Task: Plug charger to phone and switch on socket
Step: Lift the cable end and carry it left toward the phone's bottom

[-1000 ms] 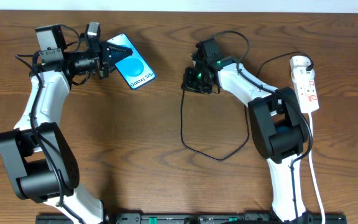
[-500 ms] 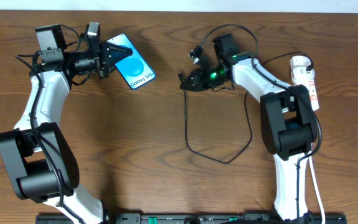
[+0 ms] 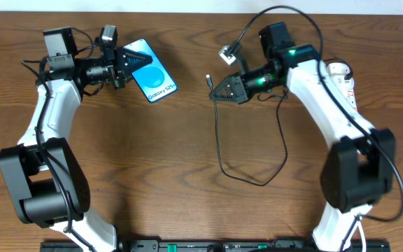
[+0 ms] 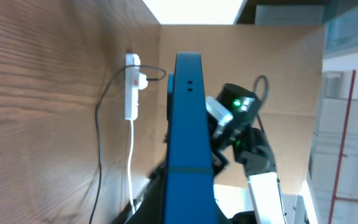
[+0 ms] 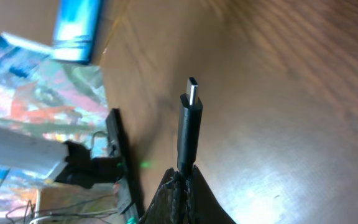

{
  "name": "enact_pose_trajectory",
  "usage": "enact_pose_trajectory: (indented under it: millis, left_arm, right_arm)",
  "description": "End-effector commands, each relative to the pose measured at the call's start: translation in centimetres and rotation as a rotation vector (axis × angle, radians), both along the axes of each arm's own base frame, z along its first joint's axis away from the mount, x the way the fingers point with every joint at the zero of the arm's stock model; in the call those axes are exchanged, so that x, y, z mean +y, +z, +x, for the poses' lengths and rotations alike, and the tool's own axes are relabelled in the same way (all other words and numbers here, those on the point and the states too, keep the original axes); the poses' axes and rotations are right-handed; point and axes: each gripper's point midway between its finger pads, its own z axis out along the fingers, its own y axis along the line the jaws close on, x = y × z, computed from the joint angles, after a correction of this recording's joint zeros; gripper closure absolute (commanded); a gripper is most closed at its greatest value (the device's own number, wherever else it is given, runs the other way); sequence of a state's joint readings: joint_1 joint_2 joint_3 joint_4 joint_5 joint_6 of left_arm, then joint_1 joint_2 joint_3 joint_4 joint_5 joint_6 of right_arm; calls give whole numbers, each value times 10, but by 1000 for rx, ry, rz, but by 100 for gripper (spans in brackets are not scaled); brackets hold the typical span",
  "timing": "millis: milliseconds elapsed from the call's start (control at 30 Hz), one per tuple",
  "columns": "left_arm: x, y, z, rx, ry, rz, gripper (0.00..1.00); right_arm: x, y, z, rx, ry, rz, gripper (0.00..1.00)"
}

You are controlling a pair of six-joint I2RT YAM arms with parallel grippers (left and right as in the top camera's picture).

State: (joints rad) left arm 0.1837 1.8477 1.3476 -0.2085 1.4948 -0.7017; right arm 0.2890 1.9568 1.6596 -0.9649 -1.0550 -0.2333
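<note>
**Colleague:** What does the left gripper hold?

**Me:** I see the left gripper point(image 3: 133, 59) closed tight on the phone point(image 3: 157, 77). Its fingers pinch one long side, and the blue screen faces up to the overhead camera. In the left wrist view I see the phone point(image 4: 185, 137) only by its thin edge. The phone does not touch the table point(image 3: 152, 175).

**Colleague:** And the right one?

**Me:** The right gripper point(image 3: 215, 91) is closed too, and it holds the charger point(image 3: 219, 140) just behind the plug tip. In the right wrist view the plug point(image 5: 190, 121) stands out past the fingertips point(image 5: 166, 199). The tip points to the back of the table and is apart from the phone, with bare wood between them. The cable hangs from the gripper and makes a loop on the table, to the right of the phone.

**Colleague:** Where is the socket?

**Me:** The socket point(image 3: 348, 89) lies well apart from the phone, on the far side of the right arm, which covers part of it. Neither gripper touches it.
</note>
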Motion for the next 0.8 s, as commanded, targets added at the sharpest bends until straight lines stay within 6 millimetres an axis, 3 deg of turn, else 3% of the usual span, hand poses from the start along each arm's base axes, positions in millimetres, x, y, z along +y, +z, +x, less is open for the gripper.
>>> enact_pose_trajectory:
  millis: [0, 133, 300, 567, 767]
  left_arm:
    - [-10, 19, -13, -50, -71, -45, 92]
    - [-17, 19, -15, -51, -88, -45, 93]
    - [-28, 21, -17, -72, -115, -42, 93]
    - [-31, 32, -13, -82, -122, -45, 93]
    - [-30, 51, -5, -122, -118, -47, 92]
  right_arm:
    - [-5, 30, -13, -53, 22, 37, 99]
    - [-9, 38, -30, -29, 43, 25, 99]
    - [-10, 31, -48, 20, 84, 18, 99]
    - [16, 27, -82, 86, 188, 125, 99]
    - [32, 39, -89, 72, 234, 225, 99]
